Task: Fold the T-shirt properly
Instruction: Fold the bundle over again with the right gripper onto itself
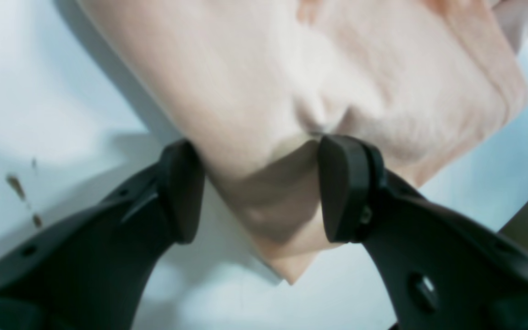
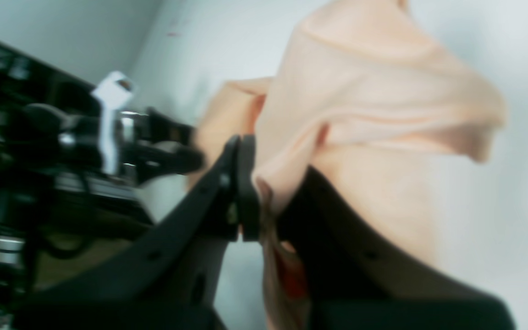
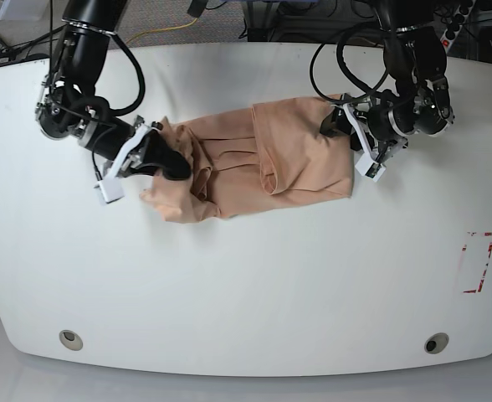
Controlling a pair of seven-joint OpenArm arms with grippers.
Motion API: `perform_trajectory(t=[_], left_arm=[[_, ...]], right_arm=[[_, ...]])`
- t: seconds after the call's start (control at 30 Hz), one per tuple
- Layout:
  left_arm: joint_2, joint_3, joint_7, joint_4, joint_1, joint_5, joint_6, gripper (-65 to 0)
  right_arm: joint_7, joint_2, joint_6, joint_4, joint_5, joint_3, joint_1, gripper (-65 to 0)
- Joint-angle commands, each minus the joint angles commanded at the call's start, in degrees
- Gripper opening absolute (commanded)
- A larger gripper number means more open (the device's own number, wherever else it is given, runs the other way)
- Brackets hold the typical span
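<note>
We see the T-shirt [image 3: 254, 159] bunched mid-table [image 3: 246, 293]. The right gripper [image 2: 266, 201] is clamped on the shirt's edge. The left gripper [image 1: 257, 188] sits spread apart, straddling the opposite corner.

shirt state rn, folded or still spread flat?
Partly folded. The T-shirt lies bunched in overlapping layers on the table, not spread out, with no neat final fold.

- The counter [image 3: 246, 285] is white, with rounded corners.
- Two round holes [image 3: 71, 339] sit near its front edge.
- A red marking [image 3: 478, 263] lies at one side.
- Behind it, cables [image 3: 166, 32] lie on grey floor.
</note>
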Motion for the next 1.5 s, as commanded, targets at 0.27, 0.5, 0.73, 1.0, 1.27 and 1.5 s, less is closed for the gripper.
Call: perform_trajectory(t=[0.27,0.5,0.73,1.0,1.27,1.5], left_arm=[[1.1,0.1,0.0,0.0,-0.5,0.1,0.0,-29.2],[1.1,0.1,0.0,0.0,-0.5,0.0,0.0,-29.2],[1.1,-0.1,0.0,0.1,-0.5,0.0,0.0,-29.2],[1.1,-0.2,-0.1,0.4,-0.5,0.0,0.0,-29.2],[1.1,-0.4,-4.4,0.5,-0.2,-0.2,0.0,-29.2],[1.5,-8.3,-4.4,5.7,-0.4,-0.4,0.0,-29.2]], right_arm=[[0.3,-8.3,0.00,-0.1,-7.1,-9.5,1.8,-65.0],[1.8,-11.2,0.00,-0.1,-15.6,-17.3,3.2,-65.0],[4.0,-11.3,0.00,-7.1,-19.2,-21.5,6.9,-65.0],[11.3,-9.5,-0.44,-15.2,-19.3,-28.9,9.3,-56.4],[11.5,-9.3,-0.53,-12.8,-19.5,-29.4,9.4,-20.0],[11.4,-6.0,-0.09,-2.7,-19.4,-29.1,7.2,-24.4]])
